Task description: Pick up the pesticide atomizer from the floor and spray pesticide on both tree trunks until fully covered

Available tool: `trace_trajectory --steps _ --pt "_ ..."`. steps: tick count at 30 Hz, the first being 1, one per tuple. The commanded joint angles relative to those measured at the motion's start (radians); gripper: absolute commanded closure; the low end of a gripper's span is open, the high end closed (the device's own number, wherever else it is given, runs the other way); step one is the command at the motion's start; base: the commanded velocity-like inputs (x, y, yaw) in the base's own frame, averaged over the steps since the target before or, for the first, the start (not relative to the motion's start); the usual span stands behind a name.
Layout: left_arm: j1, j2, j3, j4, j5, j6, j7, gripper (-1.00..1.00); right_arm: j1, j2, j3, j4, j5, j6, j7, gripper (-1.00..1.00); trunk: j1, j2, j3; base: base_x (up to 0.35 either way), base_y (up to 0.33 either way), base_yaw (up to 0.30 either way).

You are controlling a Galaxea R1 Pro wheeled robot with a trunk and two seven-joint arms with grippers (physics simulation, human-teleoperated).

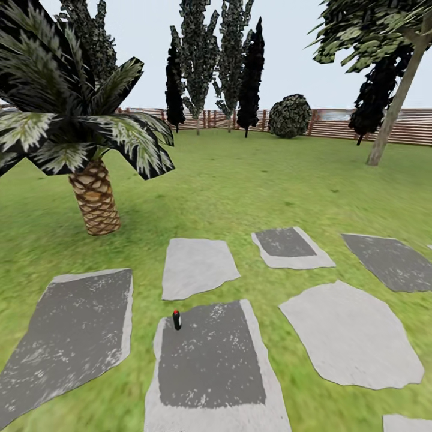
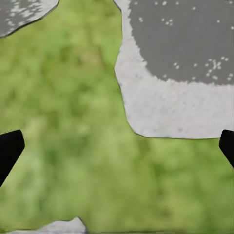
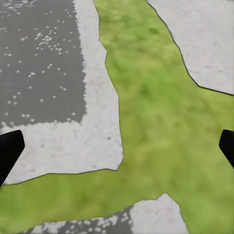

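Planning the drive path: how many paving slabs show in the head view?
7: far left, upper middle, under the atomizer, centre back, right, far right, bottom-right corner. More may lie outside.

Rough green grass floor [image 1: 252,180]; matt speckled grey stone paving [image 1: 210,360]; slatted wooden fence [image 1: 360,123]

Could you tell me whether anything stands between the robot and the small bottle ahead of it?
Nothing visible does. The atomizer stands upright at the edge of a stone slab, with open grass around, and the palm well off to the left.
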Motion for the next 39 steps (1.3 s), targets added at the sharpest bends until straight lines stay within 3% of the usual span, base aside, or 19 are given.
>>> trace_trajectory --steps 1,14,16,20,21,26,30,33,39 --pt "0.000 0.000 0.000 0.000 0.000 0.000 0.000 -1.00 0.000 0.000 0.000 0.000 0.000 0.000 0.000 -1.00 0.000 0.000 0.000 0.000 0.000 0.278" --pt "-0.014 0.000 -0.001 -0.015 -0.002 0.014 0.001 -1.00 0.000 0.000 -0.001 -0.002 -0.001 0.000 0.001 -1.00 0.000 0.000 0.000 0.000 0.000 0.262" --pt "-0.036 0.000 -0.001 -0.028 -0.003 0.017 0.000 -1.00 0.000 0.000 -0.002 -0.002 -0.001 0.000 0.000 -1.00 0.000 0.000 0.000 0.000 0.000 0.083" --pt "-0.195 0.008 -0.002 -0.028 -0.005 0.032 0.001 -1.00 -0.005 0.000 -0.004 -0.032 -0.003 0.000 -0.005 -1.00 0.000 0.000 0.000 0.000 0.000 0.023" --pt "-0.256 0.012 -0.003 -0.026 -0.007 0.066 0.000 -1.00 -0.028 0.000 -0.004 -0.069 -0.003 0.002 -0.006 -1.00 0.000 0.000 0.000 0.000 0.000 0.004" --pt "-0.320 0.015 -0.004 -0.031 -0.011 0.136 -0.001 -1.00 -0.110 0.000 -0.005 -0.120 -0.003 0.013 -0.007 -1.00 0.000 0.000 0.000 0.000 0.000 0.002" --pt "-0.333 0.016 -0.007 -0.036 -0.012 0.151 -0.001 -1.00 -0.199 0.001 -0.005 -0.127 -0.004 0.044 -0.008 -1.00 0.000 0.000 0.000 0.000 0.000 0.000" --pt "-0.329 0.018 -0.012 -0.038 -0.013 0.153 -0.002 -1.00 -0.296 0.004 -0.005 -0.130 -0.006 0.097 -0.008 -1.00 0.000 0.000 0.000 0.000 0.000 0.000" --pt "-0.326 0.021 -0.014 -0.036 -0.013 0.150 -0.002 -1.00 -0.337 0.002 -0.006 -0.130 -0.006 0.116 -0.005 -1.00 0.000 0.000 0.000 0.002 0.000 0.000"
